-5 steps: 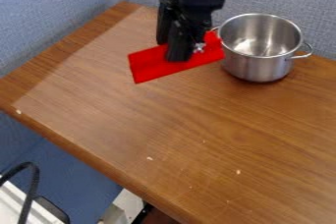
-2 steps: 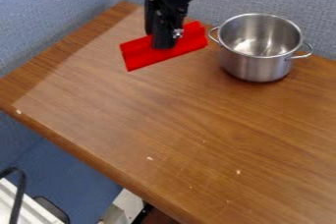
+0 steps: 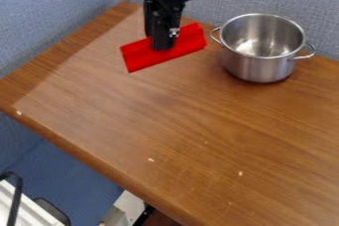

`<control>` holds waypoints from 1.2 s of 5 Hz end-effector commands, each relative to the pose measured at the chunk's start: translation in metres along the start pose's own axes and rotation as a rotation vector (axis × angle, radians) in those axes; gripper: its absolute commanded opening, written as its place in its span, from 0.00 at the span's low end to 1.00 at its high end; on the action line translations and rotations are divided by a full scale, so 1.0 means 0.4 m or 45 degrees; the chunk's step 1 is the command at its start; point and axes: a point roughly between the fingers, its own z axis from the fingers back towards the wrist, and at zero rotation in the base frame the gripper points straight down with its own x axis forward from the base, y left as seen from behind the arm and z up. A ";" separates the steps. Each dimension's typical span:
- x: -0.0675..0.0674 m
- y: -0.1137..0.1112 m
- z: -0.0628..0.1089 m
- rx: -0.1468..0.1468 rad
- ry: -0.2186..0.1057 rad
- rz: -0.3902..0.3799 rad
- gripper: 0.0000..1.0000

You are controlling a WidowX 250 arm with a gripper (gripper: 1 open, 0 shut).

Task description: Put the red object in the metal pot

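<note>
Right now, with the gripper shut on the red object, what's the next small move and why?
Probably move right a little. The gripper is shut on the red object, which is held well above the table, left of the metal pot. The red object is already at about the height of the pot's rim, so it likely needs to swing right over the opening.

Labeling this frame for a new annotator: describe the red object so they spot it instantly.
Above the wooden table, look to the far side by the blue wall. The red object is held left of the metal pot, under the black gripper. It is the only flat, bright red thing there.
</note>
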 end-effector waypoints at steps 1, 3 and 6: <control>-0.011 0.044 0.017 0.026 -0.038 0.032 0.00; -0.038 0.110 -0.036 0.005 -0.042 0.069 0.00; -0.074 0.067 -0.091 0.038 0.040 0.048 0.00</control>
